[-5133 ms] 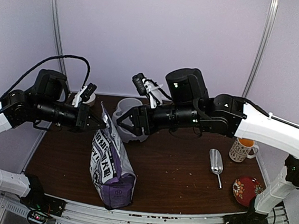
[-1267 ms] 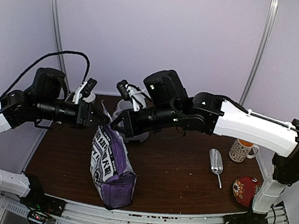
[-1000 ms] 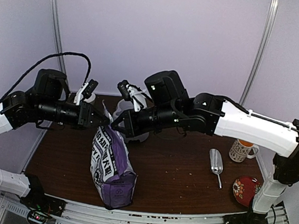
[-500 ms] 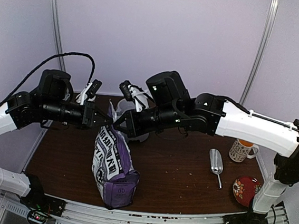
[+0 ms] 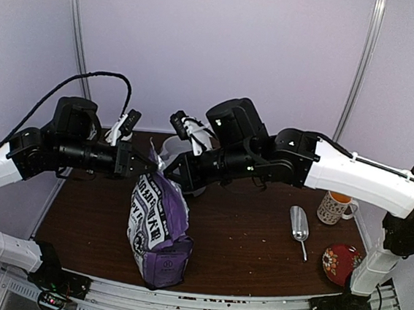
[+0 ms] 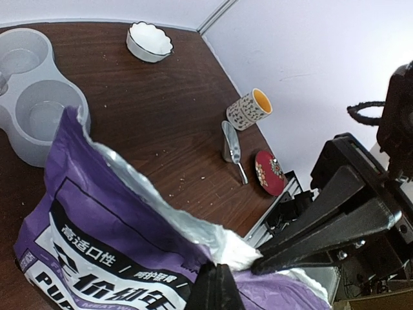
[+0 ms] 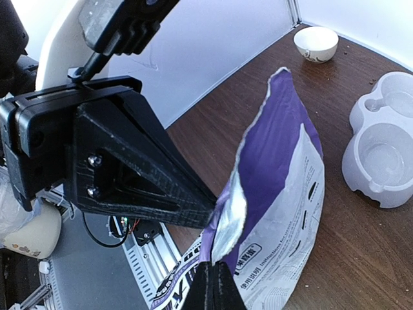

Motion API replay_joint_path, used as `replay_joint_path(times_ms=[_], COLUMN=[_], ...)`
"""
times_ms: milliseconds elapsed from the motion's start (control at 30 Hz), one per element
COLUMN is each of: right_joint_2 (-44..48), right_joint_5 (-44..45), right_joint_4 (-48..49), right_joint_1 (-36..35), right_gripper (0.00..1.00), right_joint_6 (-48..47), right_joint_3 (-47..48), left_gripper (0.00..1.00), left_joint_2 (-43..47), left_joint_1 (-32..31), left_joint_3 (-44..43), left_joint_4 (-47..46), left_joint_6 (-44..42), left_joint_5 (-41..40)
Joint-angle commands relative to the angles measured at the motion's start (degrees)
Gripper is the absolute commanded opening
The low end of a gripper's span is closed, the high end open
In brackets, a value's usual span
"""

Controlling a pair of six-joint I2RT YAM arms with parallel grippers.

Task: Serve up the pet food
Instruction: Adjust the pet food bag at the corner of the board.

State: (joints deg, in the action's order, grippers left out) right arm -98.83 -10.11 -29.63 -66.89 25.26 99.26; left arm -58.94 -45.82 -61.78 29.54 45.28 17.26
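- L gripper (image 5: pixel 150 166): jaws pinched tight on the left lip of the purple foil-lined pet food bag w/ white print (image 5: pixel 158 223), at its torn top.
- R gripper (image 5: pixel 167 174): also clamped, on the opposite lip of the same bag. The two tips nearly meet over the mouth.
- The bag stands upright on the dark brown wooden table (image 5: pixel 243 239), left of centre, base toward the near edge.
- Kibble: I can't see it on any cam. The mouth shows only silver lining.
- Pale grey plastic double bowl (image 6: pixel 32 110): just beyond the bag, far side.
- Right side: metal scoop (image 5: pixel 299 226) lying flat; patterned mug w/ orange inside (image 5: pixel 334 207) and red patterned plate (image 5: pixel 341 261) near the right edge.
- Small white scalloped bowl (image 6: pixel 149 42): back of the table, right of the double bowl.
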Motion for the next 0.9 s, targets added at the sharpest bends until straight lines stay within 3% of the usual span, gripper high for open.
replay_joint_path(times_ms=[0,333,400,467,533,867], right_joint_2=[4.9,6.3,6.0,5.3,5.0,7.4], right_joint_5=[5.0,0.6,-2.1,-4.5,-5.7,-7.6], right_joint_4=[-4.3,-1.8,0.2,0.7,1.0,3.0], right_joint_1=[1.0,1.1,1.1,1.1,1.2,1.2], right_gripper=[0.0,0.0,0.0,0.13,0.28,0.39], right_joint_6=[-1.3,-0.8,-0.3,-0.1,0.0,1.4], right_joint_3=[-1.1,-2.6,-3.1,-2.7,-2.5,-4.9], left_gripper=[0.0,0.0,0.08,0.17,0.2,0.22], left_joint_2=[1.1,2.6,3.3,3.2,2.9,3.8], left_joint_1=[0.6,0.6,0.6,0.6,0.6,0.6], left_joint_3=[0.1,-0.1,0.0,-0.4,-0.7,0.6], left_joint_4=[4.3,3.1,0.9,0.0,-0.1,-1.1], left_joint_6=[-2.3,-2.7,-2.1,-1.8,-1.8,-1.1], left_joint_5=[-5.4,-4.2,-2.9,-1.7,-1.1,-0.6])
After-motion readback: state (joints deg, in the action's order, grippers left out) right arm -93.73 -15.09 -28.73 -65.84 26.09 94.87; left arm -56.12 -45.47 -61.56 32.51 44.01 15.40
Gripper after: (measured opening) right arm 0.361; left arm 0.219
